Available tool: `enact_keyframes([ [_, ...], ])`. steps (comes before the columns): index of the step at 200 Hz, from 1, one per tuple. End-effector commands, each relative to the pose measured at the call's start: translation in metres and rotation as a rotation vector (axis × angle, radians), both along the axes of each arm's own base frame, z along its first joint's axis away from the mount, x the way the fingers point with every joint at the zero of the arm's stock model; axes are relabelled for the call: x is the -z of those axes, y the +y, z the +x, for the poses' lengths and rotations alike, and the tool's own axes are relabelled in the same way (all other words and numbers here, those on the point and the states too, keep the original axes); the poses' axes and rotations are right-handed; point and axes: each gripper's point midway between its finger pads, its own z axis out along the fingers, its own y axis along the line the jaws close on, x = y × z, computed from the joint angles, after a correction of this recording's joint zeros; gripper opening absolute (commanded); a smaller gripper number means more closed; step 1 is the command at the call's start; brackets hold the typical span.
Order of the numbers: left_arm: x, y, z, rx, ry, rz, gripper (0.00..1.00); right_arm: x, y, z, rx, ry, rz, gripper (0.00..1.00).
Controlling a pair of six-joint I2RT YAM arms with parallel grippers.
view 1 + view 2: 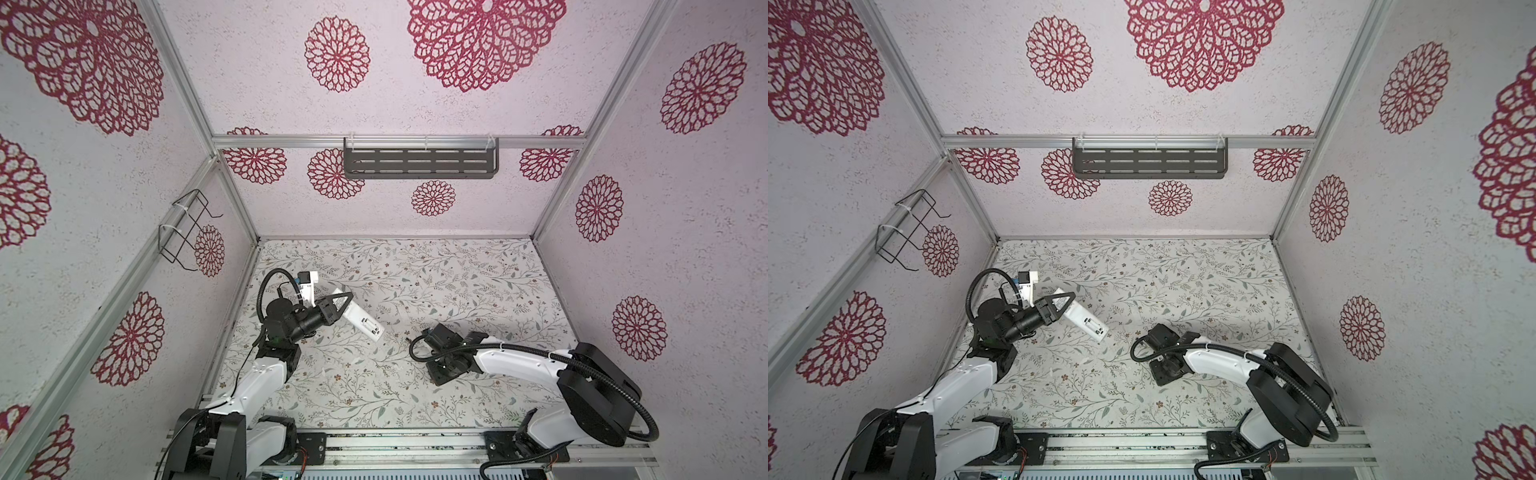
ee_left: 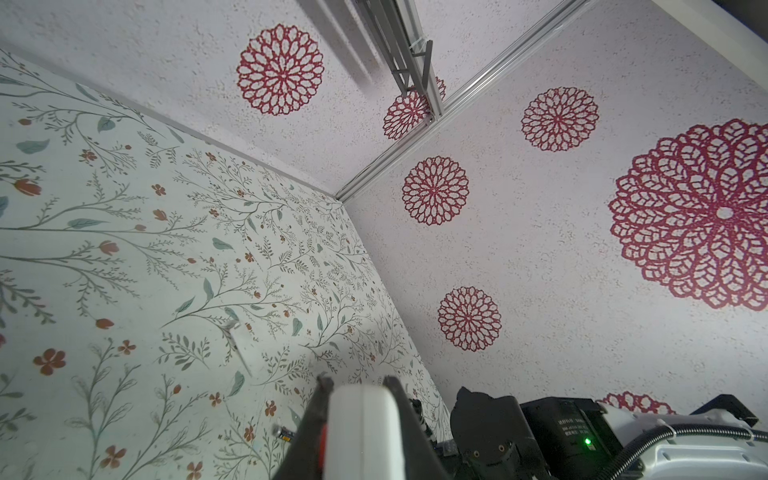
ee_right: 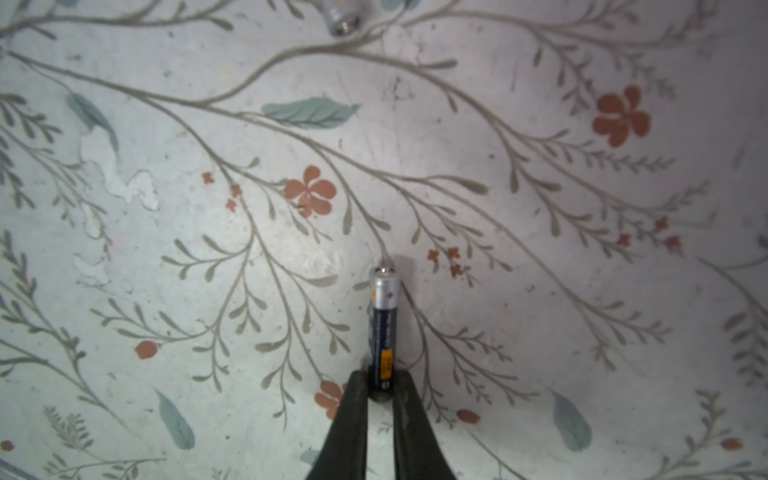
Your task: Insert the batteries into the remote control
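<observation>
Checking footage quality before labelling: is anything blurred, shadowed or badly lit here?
Right wrist view: the gripped battery is sharp with a short shadow, the second battery at the edge is blurred, corners darken. Left wrist view: the remote control is soft, close to the lens. In both top views: even light, no glare on the table.

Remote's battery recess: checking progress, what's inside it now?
The recess of the slim white plastic remote control shows only bare plastic and metal contacts, no battery. The left jaws cover the remote's middle. One dark cylindrical battery is in the right jaws; another lies loose.
</observation>
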Motion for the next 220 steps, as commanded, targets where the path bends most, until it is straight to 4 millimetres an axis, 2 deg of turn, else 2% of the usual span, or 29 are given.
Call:
enact_keyframes([
  [1,-0.003,0.002,0.001,-0.007,-0.028,-0.01,0.0,-0.014,0.008,0.009,-0.07,-0.055,0.0,0.12],
  [28,-0.001,0.004,0.001,-0.014,-0.019,0.001,0.0,-0.03,0.023,0.013,-0.164,-0.105,0.07,0.11],
  [50,0.004,0.004,0.0,-0.017,-0.006,0.026,0.0,-0.049,0.038,0.01,-0.262,-0.174,0.189,0.11],
  [110,0.001,-0.001,-0.005,-0.016,-0.019,0.078,0.0,-0.095,0.072,0.005,-0.485,-0.409,0.464,0.12],
  [143,-0.001,-0.005,-0.007,0.006,-0.024,0.075,0.0,-0.123,0.078,0.009,-0.547,-0.573,0.536,0.12],
  [182,0.001,-0.011,-0.011,0.021,-0.025,0.097,0.0,-0.148,0.08,0.007,-0.593,-0.661,0.573,0.12],
  [220,-0.001,-0.015,-0.012,0.035,-0.032,0.101,0.0,-0.183,0.081,0.002,-0.626,-0.772,0.621,0.12],
])
